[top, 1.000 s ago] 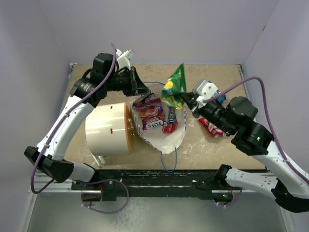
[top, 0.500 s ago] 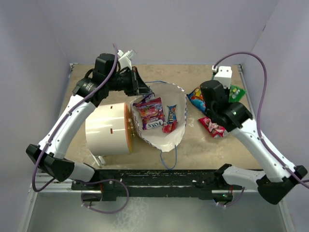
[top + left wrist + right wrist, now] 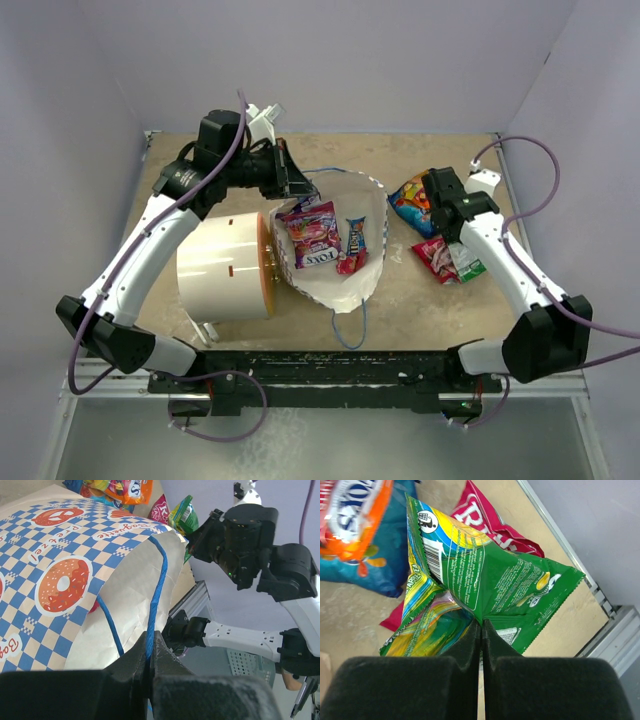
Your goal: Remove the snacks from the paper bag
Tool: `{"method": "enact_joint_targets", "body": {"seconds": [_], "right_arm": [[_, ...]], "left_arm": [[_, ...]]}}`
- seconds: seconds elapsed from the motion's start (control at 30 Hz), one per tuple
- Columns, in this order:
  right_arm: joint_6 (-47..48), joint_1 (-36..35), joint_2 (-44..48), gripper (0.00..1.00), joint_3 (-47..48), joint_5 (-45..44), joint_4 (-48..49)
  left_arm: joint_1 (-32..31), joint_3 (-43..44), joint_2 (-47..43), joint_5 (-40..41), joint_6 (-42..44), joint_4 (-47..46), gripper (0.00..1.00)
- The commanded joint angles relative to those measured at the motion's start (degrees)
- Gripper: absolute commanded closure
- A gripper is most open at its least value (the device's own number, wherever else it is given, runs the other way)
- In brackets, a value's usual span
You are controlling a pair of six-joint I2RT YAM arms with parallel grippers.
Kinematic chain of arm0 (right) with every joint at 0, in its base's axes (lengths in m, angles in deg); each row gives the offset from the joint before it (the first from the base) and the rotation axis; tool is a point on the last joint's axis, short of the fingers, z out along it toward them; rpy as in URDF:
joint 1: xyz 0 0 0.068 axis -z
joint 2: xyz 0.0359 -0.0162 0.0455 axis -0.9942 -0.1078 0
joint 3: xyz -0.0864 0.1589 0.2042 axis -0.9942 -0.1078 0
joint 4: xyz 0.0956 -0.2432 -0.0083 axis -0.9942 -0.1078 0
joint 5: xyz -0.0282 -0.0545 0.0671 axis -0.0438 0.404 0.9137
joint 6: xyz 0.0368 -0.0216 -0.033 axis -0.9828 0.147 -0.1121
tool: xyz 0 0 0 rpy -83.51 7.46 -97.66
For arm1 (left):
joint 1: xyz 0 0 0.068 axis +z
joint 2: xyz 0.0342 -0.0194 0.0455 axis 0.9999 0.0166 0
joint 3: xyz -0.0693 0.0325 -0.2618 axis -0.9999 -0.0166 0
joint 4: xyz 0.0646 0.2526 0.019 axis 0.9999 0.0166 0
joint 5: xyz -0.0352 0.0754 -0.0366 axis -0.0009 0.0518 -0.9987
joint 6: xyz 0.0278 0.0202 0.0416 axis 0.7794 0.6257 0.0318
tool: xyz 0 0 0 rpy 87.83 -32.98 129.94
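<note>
Packet (image 3: 490,575) in right tool (image 3: 481,625); cord (image 3: 156,587), left tool (image 3: 149,655).

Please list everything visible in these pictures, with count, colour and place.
paper bag: one, blue-and-white checkered, lying open mid-table
snacks inside it: three visible, pink packet, small blue packet, small red packet
snacks outside: three, right of bag, blue-and-orange packet, red packet, green packet
cylinder: one, white with tan face, left of bag
table: one, beige, under everything
left pincer: one, black, shut on blue cord handle
right pincer: one, black, shut on green packet
</note>
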Motion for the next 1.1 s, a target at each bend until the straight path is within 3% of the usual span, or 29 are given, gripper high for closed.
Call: {"method": "enact_joint_targets", "body": {"seconds": [0.0, 0.2, 0.37, 0.53, 0.67, 0.77, 0.9, 1.07], "right_arm": [[-1.1, 3.0, -0.7, 1.00, -2.3, 1.0, 5.5], [6.0, 6.7, -4.0, 1.00, -8.7, 2.6, 17.4], [4.4, 8.5, -7.2, 1.00, -12.5, 9.9, 21.9], [2.7, 8.9, -6.9, 0.98, -16.9, 14.4, 25.5], [4.7, 9.0, -6.1, 0.72, -15.8, 13.1, 24.1], [7.4, 9.0, -1.6, 0.47, -12.8, 12.4, 21.9], [14.4, 9.0, 5.5, 0.21, -7.2, 14.0, 20.1], [28.2, 9.0, 12.4, 0.02, -10.7, 25.3, 26.3]], "left_arm": [[0.4, 1.8, -2.3, -1.3, -0.9, -2.8, 1.00], [0.3, -0.6, -3.6, -3.8, -3.5, -5.3, 1.00], [0.3, -7.0, -4.4, -12.7, -9.1, -13.9, 1.00], [-0.1, -16.5, -8.2, -15.6, -16.6, -24.8, 1.00], [-0.4, -19.2, -9.0, -16.6, -17.6, -24.8, 1.00], [-0.4, -18.4, -9.8, -15.4, -16.3, -23.0, 1.00], [-0.3, -15.5, -9.3, -12.8, -14.1, -19.9, 1.00], [-0.3, -14.4, -9.2, -10.3, -15.1, -21.0, 1.00]]}}
